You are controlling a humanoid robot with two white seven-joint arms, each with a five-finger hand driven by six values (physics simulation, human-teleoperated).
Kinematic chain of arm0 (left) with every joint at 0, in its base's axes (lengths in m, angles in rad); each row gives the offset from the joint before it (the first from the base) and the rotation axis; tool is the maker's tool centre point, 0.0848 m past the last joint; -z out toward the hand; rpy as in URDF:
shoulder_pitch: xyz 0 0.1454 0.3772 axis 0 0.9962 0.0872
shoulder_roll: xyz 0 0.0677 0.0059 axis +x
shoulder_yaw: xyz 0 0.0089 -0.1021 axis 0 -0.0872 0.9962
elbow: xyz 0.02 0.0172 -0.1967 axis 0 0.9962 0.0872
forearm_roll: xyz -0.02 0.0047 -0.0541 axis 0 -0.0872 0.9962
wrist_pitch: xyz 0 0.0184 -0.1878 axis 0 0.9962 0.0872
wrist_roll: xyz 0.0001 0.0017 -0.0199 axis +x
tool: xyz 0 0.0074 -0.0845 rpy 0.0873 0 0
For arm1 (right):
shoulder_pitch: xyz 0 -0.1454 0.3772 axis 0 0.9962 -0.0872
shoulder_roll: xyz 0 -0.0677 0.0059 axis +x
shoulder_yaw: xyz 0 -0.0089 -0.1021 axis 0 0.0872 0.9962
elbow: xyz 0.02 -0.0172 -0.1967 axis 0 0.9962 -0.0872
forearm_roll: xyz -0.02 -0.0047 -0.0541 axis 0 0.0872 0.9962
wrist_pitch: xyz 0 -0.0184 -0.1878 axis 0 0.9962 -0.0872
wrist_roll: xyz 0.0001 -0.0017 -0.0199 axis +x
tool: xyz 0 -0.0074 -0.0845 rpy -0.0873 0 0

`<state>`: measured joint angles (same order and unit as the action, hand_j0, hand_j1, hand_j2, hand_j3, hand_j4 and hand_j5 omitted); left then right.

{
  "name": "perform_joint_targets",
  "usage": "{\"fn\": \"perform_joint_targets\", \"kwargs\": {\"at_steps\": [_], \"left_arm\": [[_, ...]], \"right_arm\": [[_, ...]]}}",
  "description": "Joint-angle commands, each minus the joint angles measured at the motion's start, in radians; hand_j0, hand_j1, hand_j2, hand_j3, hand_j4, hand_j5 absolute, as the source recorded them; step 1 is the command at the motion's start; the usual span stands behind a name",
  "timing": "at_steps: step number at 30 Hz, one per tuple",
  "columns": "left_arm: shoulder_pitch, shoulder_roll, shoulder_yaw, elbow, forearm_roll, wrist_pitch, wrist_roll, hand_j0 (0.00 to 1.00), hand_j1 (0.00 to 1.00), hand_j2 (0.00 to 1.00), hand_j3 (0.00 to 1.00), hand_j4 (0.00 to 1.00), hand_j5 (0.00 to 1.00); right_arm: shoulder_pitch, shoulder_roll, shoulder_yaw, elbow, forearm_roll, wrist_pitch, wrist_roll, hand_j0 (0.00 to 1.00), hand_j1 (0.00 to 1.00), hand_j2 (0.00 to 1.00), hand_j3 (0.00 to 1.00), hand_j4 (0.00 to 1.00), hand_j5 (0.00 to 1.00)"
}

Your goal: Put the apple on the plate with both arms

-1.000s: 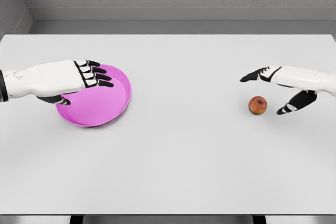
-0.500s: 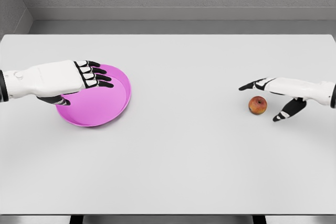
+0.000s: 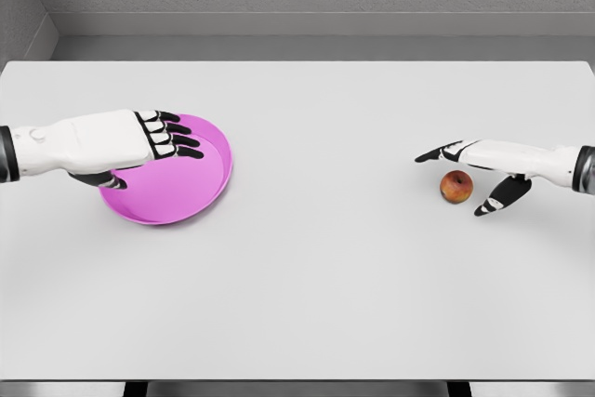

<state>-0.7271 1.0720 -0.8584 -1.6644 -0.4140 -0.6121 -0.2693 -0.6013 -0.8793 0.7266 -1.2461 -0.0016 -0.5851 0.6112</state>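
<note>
left hand [image 3: 139,141] over the plate's [image 3: 191,188] far-left part, palm down, fingers straight and side by side, holding nothing. pink plate flat on the white table [image 3: 307,276], left of centre. apple [image 3: 456,186] on the table far right, well apart from the plate. right hand [image 3: 479,174] spread around the apple, fingers behind it, thumb in front; contact unclear.

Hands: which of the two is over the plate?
The left hand: its dark fingers reach over the pink plate. The right hand is far across the table, open around the apple, not gripping it.
</note>
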Motion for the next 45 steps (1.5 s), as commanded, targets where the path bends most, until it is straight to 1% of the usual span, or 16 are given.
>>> {"fn": "perform_joint_targets", "kwargs": {"at_steps": [1, 3, 7, 20, 22, 27, 28, 32, 33, 34, 35, 40, 45], "left_arm": [[-0.002, 0.000, 0.001, 0.000, 0.006, 0.001, -0.001, 1.00, 1.00, 1.00, 1.00, 1.00, 1.00], [0.000, 0.000, 0.001, 0.000, 0.006, 0.001, -0.001, 1.00, 1.00, 1.00, 1.00, 1.00, 1.00], [-0.002, 0.000, 0.001, 0.000, 0.006, 0.001, -0.001, 1.00, 1.00, 1.00, 1.00, 1.00, 1.00], [0.000, 0.000, 0.001, 0.000, 0.006, 0.001, -0.001, 1.00, 1.00, 1.00, 1.00, 1.00, 1.00], [-0.002, 0.000, 0.001, 0.000, 0.006, 0.001, -0.001, 1.00, 1.00, 1.00, 1.00, 1.00, 1.00], [-0.002, 0.000, 0.002, 0.000, 0.006, 0.001, -0.001, 1.00, 1.00, 1.00, 1.00, 1.00, 1.00], [-0.002, 0.000, 0.002, 0.000, 0.006, 0.001, -0.001, 1.00, 1.00, 1.00, 1.00, 1.00, 1.00], [0.000, 0.000, 0.002, 0.002, 0.006, 0.001, -0.001, 1.00, 1.00, 1.00, 1.00, 1.00, 1.00], [0.000, 0.000, 0.002, 0.002, 0.006, 0.001, -0.001, 1.00, 1.00, 1.00, 1.00, 1.00, 1.00], [0.000, 0.000, 0.002, 0.000, 0.006, 0.001, -0.001, 1.00, 1.00, 1.00, 1.00, 1.00, 1.00], [0.000, 0.000, 0.002, 0.002, 0.006, 0.001, -0.001, 1.00, 1.00, 1.00, 1.00, 1.00, 1.00], [0.000, 0.000, 0.002, 0.000, 0.006, 0.001, -0.001, 1.00, 1.00, 1.00, 1.00, 1.00, 1.00], [0.000, 0.000, 0.002, 0.000, 0.006, 0.001, -0.001, 1.00, 1.00, 1.00, 1.00, 1.00, 1.00]], "right_arm": [[-0.002, 0.007, 0.000, 0.016, -0.006, 0.002, 0.000, 1.00, 1.00, 1.00, 1.00, 1.00, 1.00], [0.000, 0.008, 0.000, 0.019, -0.006, 0.002, 0.000, 1.00, 1.00, 1.00, 1.00, 1.00, 1.00], [-0.002, 0.036, 0.000, 0.040, 0.011, 0.001, 0.000, 1.00, 1.00, 1.00, 1.00, 1.00, 1.00], [-0.005, 0.036, -0.001, 0.057, 0.015, -0.004, 0.000, 1.00, 1.00, 1.00, 1.00, 1.00, 1.00], [-0.005, 0.036, -0.001, 0.063, 0.015, -0.005, 0.000, 0.96, 0.96, 0.96, 0.96, 0.96, 0.96], [-0.006, 0.037, -0.001, 0.070, 0.015, -0.007, 0.000, 0.96, 0.96, 0.96, 0.96, 0.96, 0.96], [-0.006, 0.037, -0.001, 0.070, 0.015, -0.009, 0.000, 0.93, 0.93, 0.93, 0.93, 0.93, 0.93], [-0.006, 0.039, -0.001, 0.071, 0.015, -0.009, 0.000, 0.90, 0.90, 0.90, 0.90, 0.90, 0.90], [-0.006, 0.048, -0.001, 0.071, 0.015, -0.009, 0.000, 0.90, 0.90, 0.90, 0.90, 0.90, 0.90], [-0.006, 0.049, -0.001, 0.071, 0.015, -0.009, 0.000, 0.84, 0.84, 0.84, 0.84, 0.84, 0.84], [-0.006, 0.049, -0.003, 0.071, 0.015, -0.009, 0.000, 0.81, 0.81, 0.81, 0.81, 0.81, 0.81], [-0.006, 0.051, -0.003, 0.076, 0.015, -0.012, 0.000, 0.74, 0.74, 0.74, 0.74, 0.74, 0.74], [-0.006, 0.051, -0.003, 0.085, 0.015, -0.026, 0.000, 0.59, 0.59, 0.59, 0.59, 0.59, 0.59]]}}
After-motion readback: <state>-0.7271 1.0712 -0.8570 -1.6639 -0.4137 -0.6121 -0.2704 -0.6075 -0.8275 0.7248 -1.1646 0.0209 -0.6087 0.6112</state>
